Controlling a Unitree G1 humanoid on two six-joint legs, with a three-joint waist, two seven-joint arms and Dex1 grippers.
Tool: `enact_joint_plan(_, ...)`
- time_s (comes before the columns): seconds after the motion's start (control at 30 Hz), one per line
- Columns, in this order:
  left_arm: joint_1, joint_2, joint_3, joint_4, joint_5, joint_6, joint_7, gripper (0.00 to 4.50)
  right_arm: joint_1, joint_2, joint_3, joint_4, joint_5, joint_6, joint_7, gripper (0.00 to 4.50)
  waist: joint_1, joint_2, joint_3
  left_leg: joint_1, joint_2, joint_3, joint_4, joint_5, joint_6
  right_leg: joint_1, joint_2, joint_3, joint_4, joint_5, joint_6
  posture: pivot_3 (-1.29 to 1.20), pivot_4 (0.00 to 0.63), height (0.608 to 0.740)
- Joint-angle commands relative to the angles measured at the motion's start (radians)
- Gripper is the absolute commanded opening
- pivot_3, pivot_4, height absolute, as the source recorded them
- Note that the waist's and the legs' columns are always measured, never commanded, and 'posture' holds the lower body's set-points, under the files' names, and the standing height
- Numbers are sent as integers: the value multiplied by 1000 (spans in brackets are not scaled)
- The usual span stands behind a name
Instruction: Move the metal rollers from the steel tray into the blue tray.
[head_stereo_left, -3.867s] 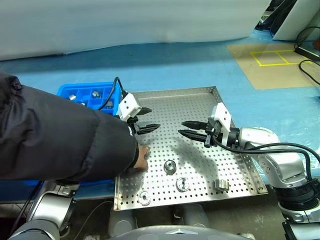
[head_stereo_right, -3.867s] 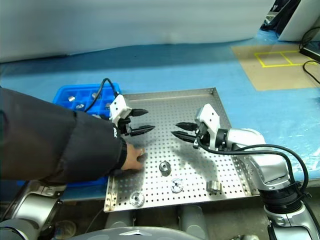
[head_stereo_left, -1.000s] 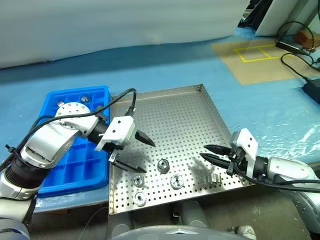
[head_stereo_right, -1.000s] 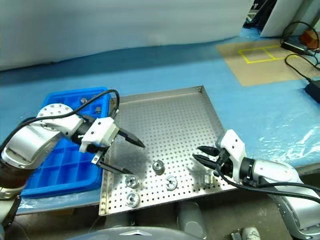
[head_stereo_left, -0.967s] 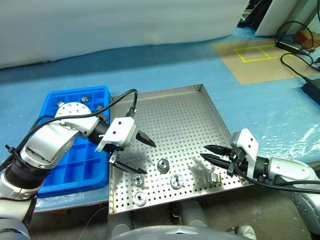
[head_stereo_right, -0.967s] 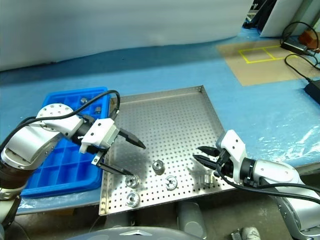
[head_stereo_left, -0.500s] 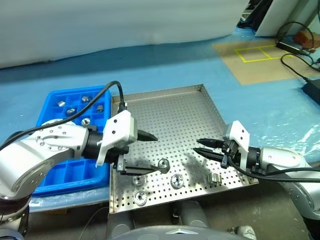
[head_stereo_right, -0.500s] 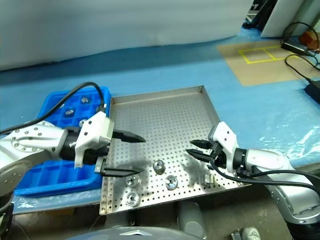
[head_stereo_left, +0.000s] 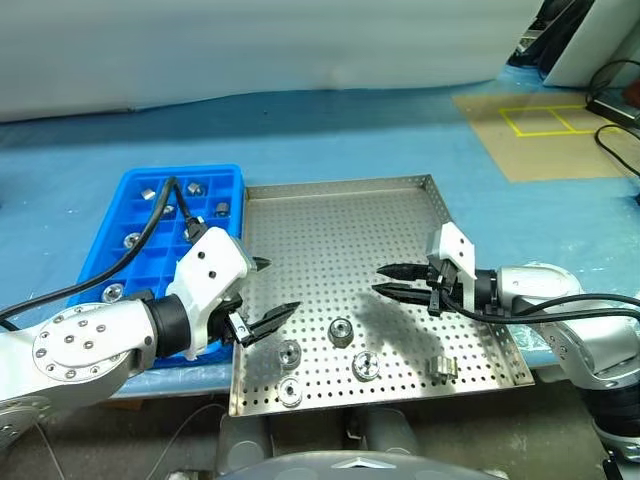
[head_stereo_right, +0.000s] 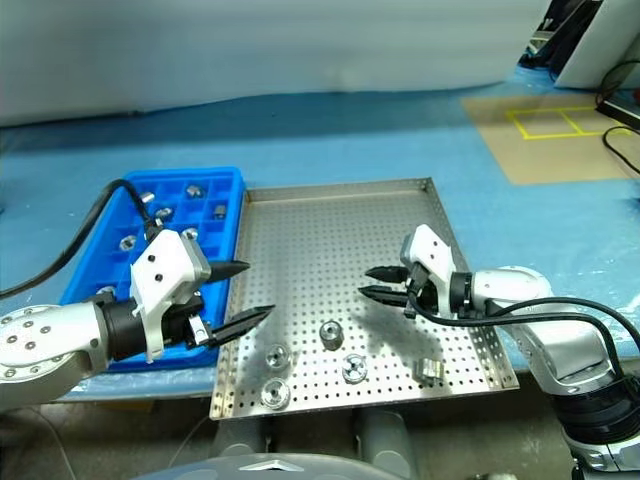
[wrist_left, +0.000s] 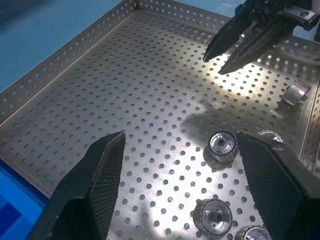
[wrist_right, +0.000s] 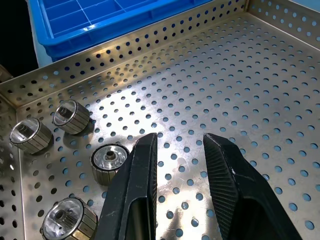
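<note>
Since a second ago, the left gripper (head_stereo_left: 262, 302) has rolled; both grippers hover empty over the steel tray (head_stereo_left: 340, 215), left fingers wide apart, right gripper (head_stereo_left: 388, 280) narrowly parted. Five metal rollers (head_stereo_left: 341, 329) lie near its front edge. Blue tray (head_stereo_left: 212, 176), touching its left side, holds several pieces.

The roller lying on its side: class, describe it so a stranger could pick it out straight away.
Start at the steel tray with the perforated floor. Go to its near right corner, below the right gripper. The roller there lies on its side, apart from the others, which sit hole-up nearer the left gripper.
</note>
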Motion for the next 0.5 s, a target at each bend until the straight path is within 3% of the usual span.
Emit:
enact_joint_plan(0.03, 18, 10, 20, -20, -15, -40, 37, 3721, -2, -19, -16, -17, 8, -8, 16, 1449, 5, 0, 0, 0, 0, 0, 0, 0, 0, 0, 0, 0, 0, 0, 0, -136, 150, 740)
enact_joint_plan(0.13, 55, -28, 45, 40, 166, -58, -22, 3721, 3, -21, -23, -12, 6, -15, 17, 1449, 5, -1, 0, 0, 0, 1, -1, 0, -1, 0, 0, 1, 0, 0, 1, -139, 150, 740)
enact_joint_plan(0.23, -53, -69, 13, 126, 229, -59, -1, 3721, -1, -12, -24, -2, 3, -23, 14, 1449, 7, -1, 0, 1, 1, 1, -1, 1, -2, 0, 1, 0, 1, 0, 1, -141, 150, 740)
enact_joint_plan(0.33, -194, -345, -352, 579, 734, -241, -36, 3721, -16, 3, -20, 17, -1, -32, 7, 1449, 12, 9, -6, 5, -1, 1, 0, 0, 0, 5, -1, 2, 0, 0, 2, -146, 150, 740)
enact_joint_plan(0.4, -271, -481, -410, 815, 887, -350, -73, 3721, -30, 12, -16, 34, -8, -40, 2, 1449, 6, 10, -7, 11, -4, 2, 0, 0, 1, 12, -4, 3, -2, 1, 6, -152, 150, 740)
enact_joint_plan(0.5, -420, -641, -383, 1128, 998, -449, -108, 3721, -52, 19, -11, 54, -23, -52, -4, 1449, -5, 1, -7, 4, -2, 0, 2, 0, 1, 6, -3, 3, -4, 3, 8, -163, 150, 740)
